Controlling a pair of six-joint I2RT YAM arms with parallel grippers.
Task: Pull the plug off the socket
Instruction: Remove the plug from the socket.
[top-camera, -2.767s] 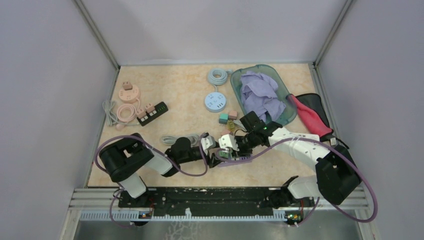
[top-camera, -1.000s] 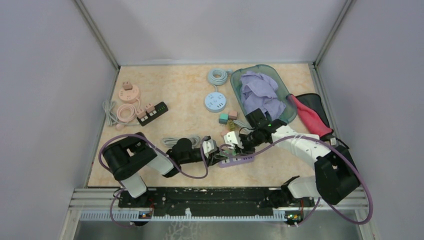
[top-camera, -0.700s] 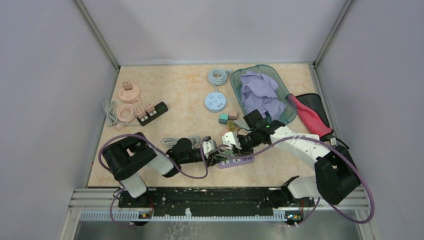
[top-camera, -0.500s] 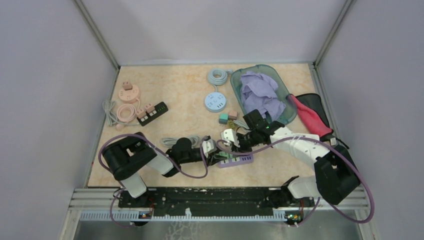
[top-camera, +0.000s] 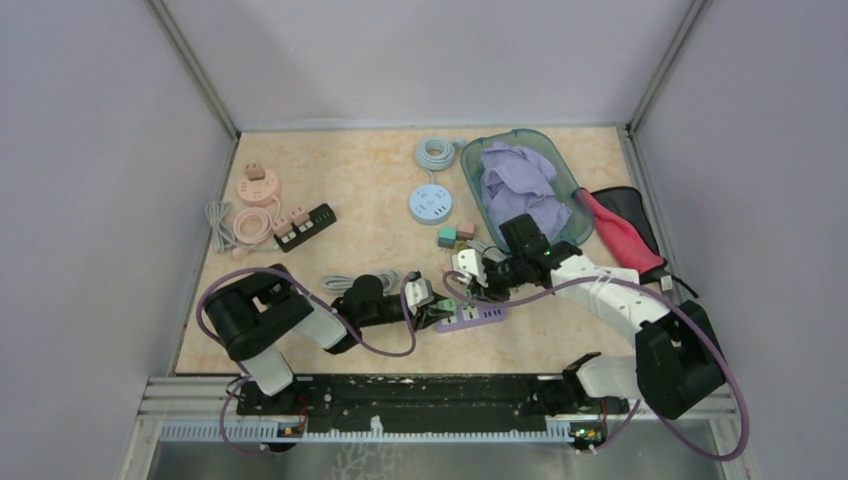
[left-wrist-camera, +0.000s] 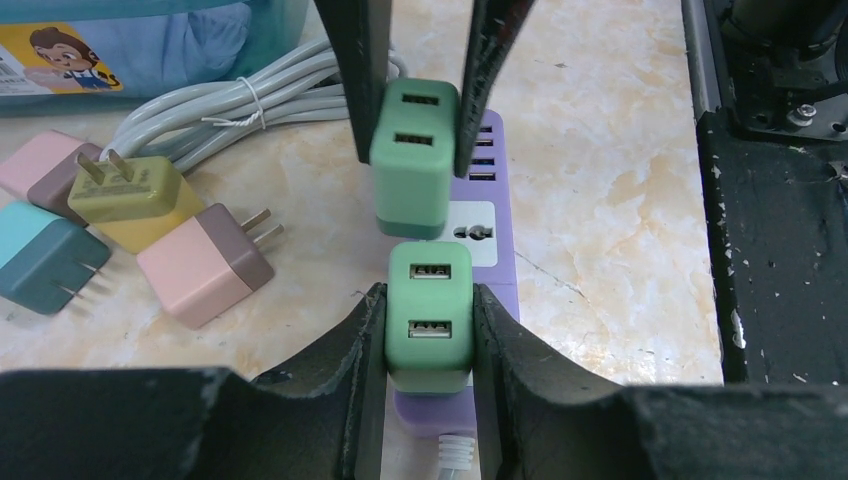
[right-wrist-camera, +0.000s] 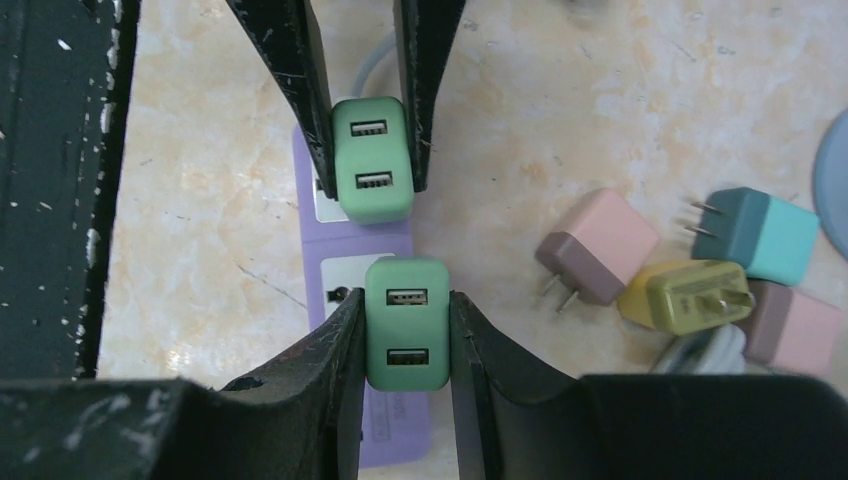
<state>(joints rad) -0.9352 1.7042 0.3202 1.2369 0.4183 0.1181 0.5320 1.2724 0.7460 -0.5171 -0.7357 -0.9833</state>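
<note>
A purple power strip (top-camera: 478, 315) lies on the table near the front. My left gripper (left-wrist-camera: 428, 296) is shut on a green two-port plug (left-wrist-camera: 430, 330) seated at the strip's cord end. My right gripper (right-wrist-camera: 405, 300) is shut on a second green plug (right-wrist-camera: 405, 325). In the left wrist view that plug (left-wrist-camera: 412, 150) hangs raised above the strip (left-wrist-camera: 497, 270), and a bare white socket (left-wrist-camera: 470, 220) shows beside it. In the right wrist view the left gripper (right-wrist-camera: 370, 185) stands opposite, clamping its plug (right-wrist-camera: 370, 160) on the strip (right-wrist-camera: 335, 240).
Loose pink (left-wrist-camera: 205, 262), yellow (left-wrist-camera: 135, 195) and teal (left-wrist-camera: 40, 262) plugs and a coiled grey cable (left-wrist-camera: 230, 100) lie just behind the strip. Farther back are a teal bin (top-camera: 567, 232) with purple cloth, a round blue strip (top-camera: 433, 203), a black strip (top-camera: 306, 224) and a pink round strip (top-camera: 257, 187).
My right gripper has drawn up slightly with its green plug, still over the purple strip. The left gripper stays clamped on its plug.
</note>
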